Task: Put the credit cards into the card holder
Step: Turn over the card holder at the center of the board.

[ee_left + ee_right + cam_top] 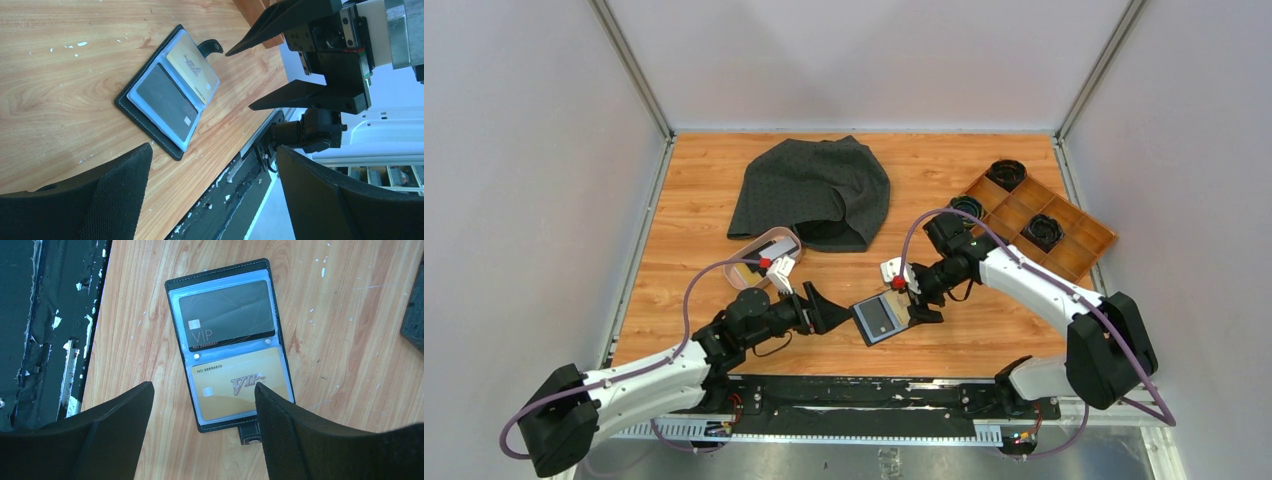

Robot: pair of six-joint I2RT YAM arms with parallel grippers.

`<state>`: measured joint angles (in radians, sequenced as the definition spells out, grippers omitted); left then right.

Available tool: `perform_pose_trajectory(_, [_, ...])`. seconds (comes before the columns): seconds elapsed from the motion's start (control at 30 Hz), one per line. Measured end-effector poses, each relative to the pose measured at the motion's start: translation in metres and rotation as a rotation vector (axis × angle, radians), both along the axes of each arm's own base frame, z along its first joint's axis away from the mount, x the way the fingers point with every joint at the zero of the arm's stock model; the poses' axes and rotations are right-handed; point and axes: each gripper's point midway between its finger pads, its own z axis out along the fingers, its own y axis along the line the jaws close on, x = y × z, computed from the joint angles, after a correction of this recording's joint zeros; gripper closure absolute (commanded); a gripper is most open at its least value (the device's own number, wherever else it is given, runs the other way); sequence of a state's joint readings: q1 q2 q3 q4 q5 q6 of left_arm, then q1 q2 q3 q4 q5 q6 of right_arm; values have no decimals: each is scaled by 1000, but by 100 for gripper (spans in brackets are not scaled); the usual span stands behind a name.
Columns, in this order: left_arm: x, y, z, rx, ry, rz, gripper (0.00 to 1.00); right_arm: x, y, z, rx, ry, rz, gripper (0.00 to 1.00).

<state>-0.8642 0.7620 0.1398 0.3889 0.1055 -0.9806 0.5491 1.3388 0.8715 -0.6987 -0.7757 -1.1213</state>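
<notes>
Holds nothing in the left gripper (834, 308), spread wide, nor in the right gripper (921, 304), parted and poised just above the card holder (879, 318). Finds it open flat on the table (704, 200) between both, a dark card (227, 315) and a gold card (240, 390) pocketed, more credit cards (746, 270) waiting in the pink dish (776, 232). Might shove the light holder sideways or fold it shut with a descending finger — or drag a seated card out.

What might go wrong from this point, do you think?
The open left gripper and open right gripper face each other closely across the card holder; they could collide. The holder lies loose and open, so a finger catching its snap tab could drag it. The gold card beside it could get nudged out.
</notes>
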Motion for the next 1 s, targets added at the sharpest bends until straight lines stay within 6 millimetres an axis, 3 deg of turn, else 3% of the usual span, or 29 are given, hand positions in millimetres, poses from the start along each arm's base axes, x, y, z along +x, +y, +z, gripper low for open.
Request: perform_pose_trajectory(1.0, [-5,-8,-5,7,10,-10,4,-1,0,-2,-5,8,0,23])
